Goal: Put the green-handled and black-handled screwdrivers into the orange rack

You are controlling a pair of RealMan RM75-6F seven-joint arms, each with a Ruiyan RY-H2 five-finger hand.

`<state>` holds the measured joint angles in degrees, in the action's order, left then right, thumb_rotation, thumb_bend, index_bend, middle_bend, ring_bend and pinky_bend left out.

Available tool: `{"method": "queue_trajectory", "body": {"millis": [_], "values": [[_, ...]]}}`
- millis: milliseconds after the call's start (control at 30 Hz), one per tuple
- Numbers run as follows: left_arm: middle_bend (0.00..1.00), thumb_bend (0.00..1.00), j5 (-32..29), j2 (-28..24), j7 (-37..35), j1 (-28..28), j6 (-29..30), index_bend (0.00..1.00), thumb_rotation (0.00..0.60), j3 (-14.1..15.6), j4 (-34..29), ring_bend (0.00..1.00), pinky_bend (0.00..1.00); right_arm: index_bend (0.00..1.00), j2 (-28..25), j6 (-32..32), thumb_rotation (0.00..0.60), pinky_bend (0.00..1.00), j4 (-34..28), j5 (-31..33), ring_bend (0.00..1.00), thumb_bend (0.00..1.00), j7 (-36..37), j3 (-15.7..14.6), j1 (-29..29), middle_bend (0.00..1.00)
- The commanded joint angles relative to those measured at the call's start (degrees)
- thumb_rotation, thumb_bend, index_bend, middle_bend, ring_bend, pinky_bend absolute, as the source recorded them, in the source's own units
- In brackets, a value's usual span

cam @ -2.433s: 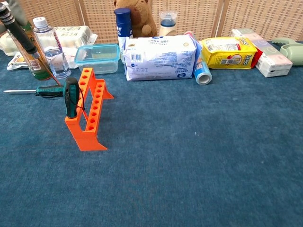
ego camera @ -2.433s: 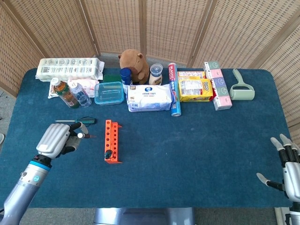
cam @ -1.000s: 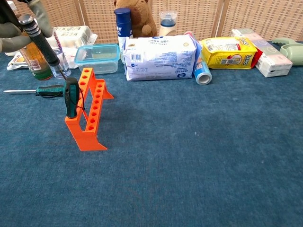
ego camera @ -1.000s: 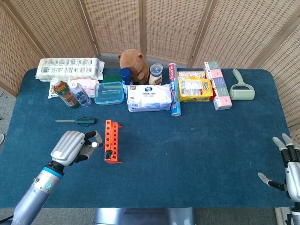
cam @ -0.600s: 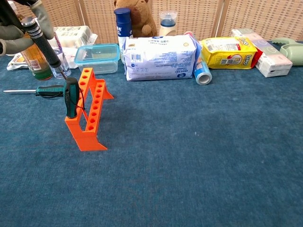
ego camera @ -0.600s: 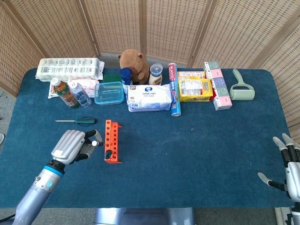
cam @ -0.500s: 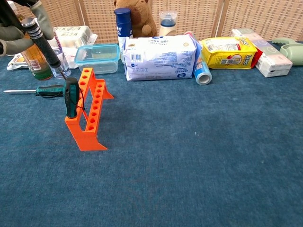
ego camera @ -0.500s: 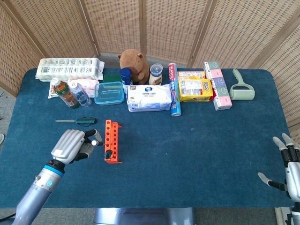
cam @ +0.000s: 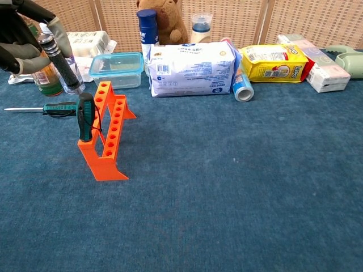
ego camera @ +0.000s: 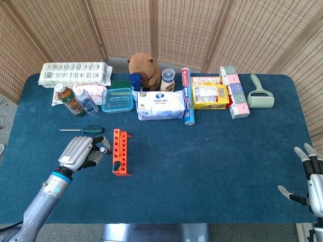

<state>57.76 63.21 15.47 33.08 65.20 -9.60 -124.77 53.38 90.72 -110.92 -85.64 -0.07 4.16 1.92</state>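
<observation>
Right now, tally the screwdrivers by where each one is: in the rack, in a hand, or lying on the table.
In the orange rack: 1, dark-handled screwdriver
In the left hand: 1, black-handled screwdriver
Lying on the table: 1, green-handled screwdriver
Total: 3

rack (ego camera: 120, 151) mid-table, screwdriver (ego camera: 83, 130) left, groceries (ego camera: 161, 105) behind

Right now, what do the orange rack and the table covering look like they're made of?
The orange rack looks like rigid matte plastic: uniform colour, crisp hole edges, thin flat walls; possibly 3D-printed, though no layer lines are visible. The table covering looks like short-pile blue fabric, felt or carpet, with a mottled fuzzy texture.
</observation>
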Motion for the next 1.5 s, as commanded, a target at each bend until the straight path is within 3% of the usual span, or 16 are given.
{"method": "queue_trajectory", "body": {"millis": [33, 733, 1500], "values": [[0.96, 0.48, -1.2, 0.75, 0.34, 0.56, -0.25, 0.47, 0.6, -0.17, 0.72, 0.89, 0.9, 0.1, -0.03, -0.02, 0.6, 0.0, -0.01, -0.02, 0.03, 0.0, 0.07, -0.02, 0.0, 0.0], [0.96, 0.48, -7.27, 3.58, 5.15, 3.36, 0.44, 0.47, 0.6, 0.15, 1.94, 0.89, 0.9, 0.1, -0.14, -0.02, 0.6, 0.0, -0.07, -0.04, 0.03, 0.0, 0.36, 0.02, -0.01, 0.0], [0.96, 0.47, -9.28, 6.39, 9.15, 4.79, 2.17, 0.47, 0.6, 1.35, 3.45, 0.89, 0.9, 0.1, -0.56, 0.33, 0.6, 0.0, -0.02, 0.0, 0.03, 0.0, 1.36, 0.14, 0.19, 0.0]]}}
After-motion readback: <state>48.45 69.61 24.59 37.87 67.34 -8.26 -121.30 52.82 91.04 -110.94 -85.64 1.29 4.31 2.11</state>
